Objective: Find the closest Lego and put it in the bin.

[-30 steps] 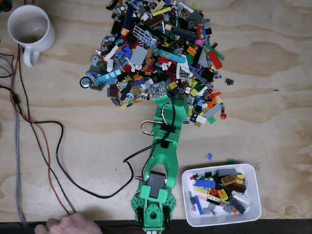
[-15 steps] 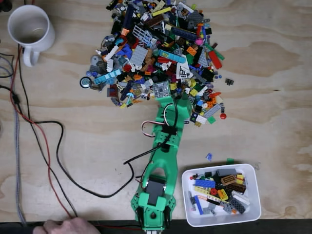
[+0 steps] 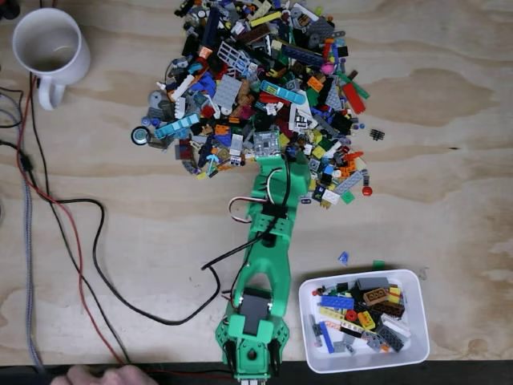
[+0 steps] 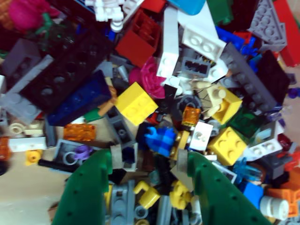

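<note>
Plywood tabletop (image 3: 449, 200) fills the fixed view. At 10 o'clock stands a white mug (image 3: 48, 46); black and red cables (image 3: 76, 241) run down the left side, and a hand (image 3: 100, 375) rests at the 7 o'clock edge. The Lego pile (image 3: 264, 88) spreads from 12 o'clock toward centre. I have the green arm (image 3: 264, 265) reaching up from 6 o'clock, with the gripper (image 4: 149, 171) at the pile's near edge. The bin (image 3: 365, 357), already part-filled with bricks, sits at 5 o'clock, just beside the arm's base.

In the wrist view the jaws stand spread apart, with nothing clamped between them. A small blue piece (image 4: 159, 140) lies just ahead of the gap; a yellow brick (image 4: 136, 103) sits at 11 o'clock of it, and a yellow 2x2 brick (image 4: 227, 146) at 3 o'clock.

I judge these bricks light, rigid and smooth-sided, so they will not crush but may slip or flip. Grip across flat parallel walls, not studs. Neighbours touch on every side; the fingers (image 4: 89, 187) must wedge between them, and adjacent pieces may lift or scatter.
</note>
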